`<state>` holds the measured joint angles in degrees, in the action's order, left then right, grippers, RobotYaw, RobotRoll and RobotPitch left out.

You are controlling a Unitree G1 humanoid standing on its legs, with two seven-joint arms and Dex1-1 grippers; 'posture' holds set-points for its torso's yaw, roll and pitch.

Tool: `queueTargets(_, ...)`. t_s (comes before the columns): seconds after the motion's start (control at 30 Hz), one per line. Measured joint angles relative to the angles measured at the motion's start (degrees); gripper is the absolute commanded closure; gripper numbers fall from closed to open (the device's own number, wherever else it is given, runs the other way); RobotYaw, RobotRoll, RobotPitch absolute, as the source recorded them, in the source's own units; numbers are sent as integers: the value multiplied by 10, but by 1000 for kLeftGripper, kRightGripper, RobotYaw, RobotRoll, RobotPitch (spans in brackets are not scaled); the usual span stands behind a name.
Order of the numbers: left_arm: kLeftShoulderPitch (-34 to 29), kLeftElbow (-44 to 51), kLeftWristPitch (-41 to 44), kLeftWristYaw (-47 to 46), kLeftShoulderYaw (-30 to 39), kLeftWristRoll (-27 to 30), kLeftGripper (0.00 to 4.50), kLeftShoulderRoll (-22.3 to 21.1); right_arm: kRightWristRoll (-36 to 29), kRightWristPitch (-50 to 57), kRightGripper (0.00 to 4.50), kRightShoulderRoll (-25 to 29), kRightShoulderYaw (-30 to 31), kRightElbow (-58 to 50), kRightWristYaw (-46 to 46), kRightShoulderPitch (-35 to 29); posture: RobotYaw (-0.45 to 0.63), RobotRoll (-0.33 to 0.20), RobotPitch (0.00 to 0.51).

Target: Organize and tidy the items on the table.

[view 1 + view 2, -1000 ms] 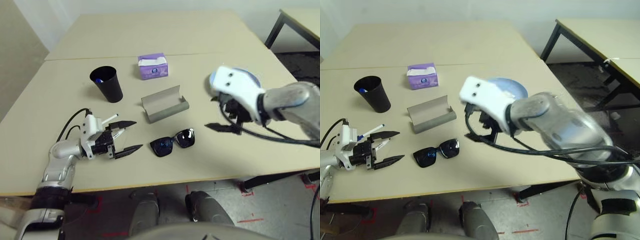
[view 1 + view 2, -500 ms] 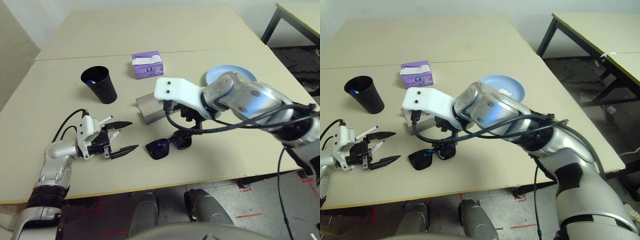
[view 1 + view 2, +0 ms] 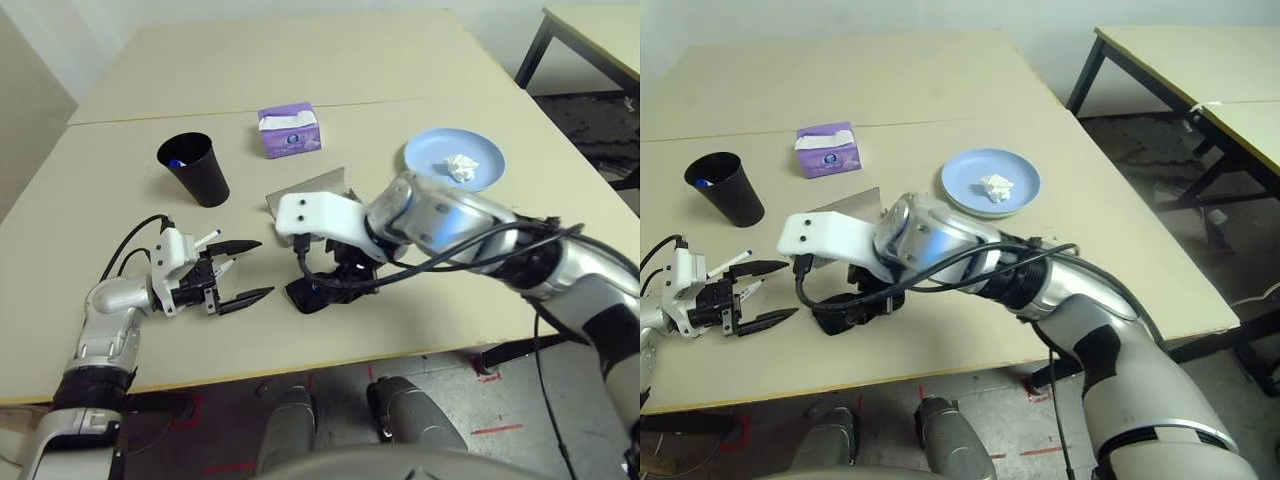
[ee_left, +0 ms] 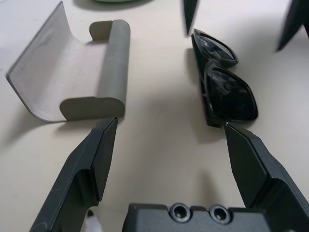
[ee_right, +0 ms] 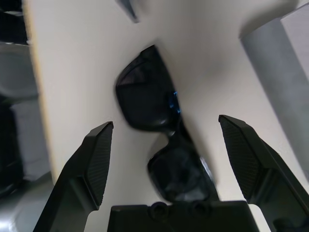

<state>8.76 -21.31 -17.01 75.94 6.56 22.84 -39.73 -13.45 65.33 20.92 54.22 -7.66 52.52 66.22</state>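
Sunglasses [image 4: 223,89], black, lie flat on the beige table [image 3: 300,90] near its front edge, just in front of the open grey glasses case [image 4: 77,72]. R gripper [image 5: 164,145] hangs right over them, pointing steeply down, jaws released and spread wide w/ one finger each side of the frame, nothing grasped. L gripper [image 3: 245,270] sits low over the table just left of the sunglasses, roughly level, jaws also released wide, empty; a white marker pen [image 3: 205,238] lies beside it. Pale-blue plate [image 3: 455,158] further back on the R w/ a crumpled white tissue [image 3: 461,165] on it. Black cup [image 3: 192,168] back L holds something w/ a blue end; purple tissue box [image 3: 289,131] behind the case.
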Motion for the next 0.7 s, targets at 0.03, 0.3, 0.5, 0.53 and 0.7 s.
queueTargets(0.03, -1, 0, 0, 0, 0, 0, 0, 0, 6, -8, 42, -5, 4, 7, -2, -2, -61, 0, 119)
queueTargets(0.3, -15, 11, 0, -1, 1, 1, 0, 0, 60, -66, 42, -10, 12, 39, 9, -2, -57, 0, 118)
queueTargets(0.5, -17, 13, 0, -5, 1, 1, 0, 0, 83, -74, 42, 11, 17, 36, 42, -2, -60, 0, 118)
queueTargets(0.53, -17, 13, 0, -5, 1, 1, 0, 0, 86, -74, 42, 14, 19, 35, 47, -2, -60, 0, 119)
queueTargets(0.7, -17, 13, 0, -5, 1, 1, 0, 1, 98, -74, 42, 19, 29, 26, 68, -8, -59, 0, 123)
